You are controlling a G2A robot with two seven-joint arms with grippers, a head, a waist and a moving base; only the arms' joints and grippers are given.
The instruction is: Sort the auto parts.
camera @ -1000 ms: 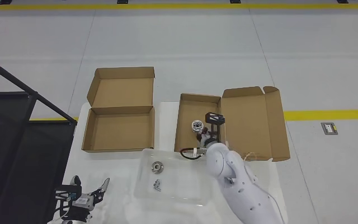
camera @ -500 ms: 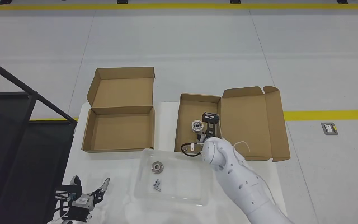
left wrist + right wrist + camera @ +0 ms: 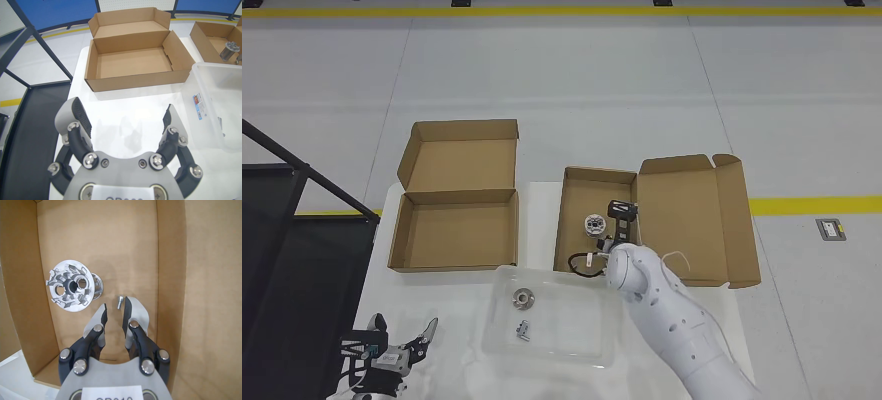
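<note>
The right gripper, slightly open and empty, hangs in the cardboard box. The small bolt lies just beside one fingertip, its long axis along the fingers.

Holds the left tool low at the near left, fingers spread wide with nothing between them. Stretches the white right arm forward, the right tool pointing down, fingers parted by a narrow gap, gripping nothing.
</note>
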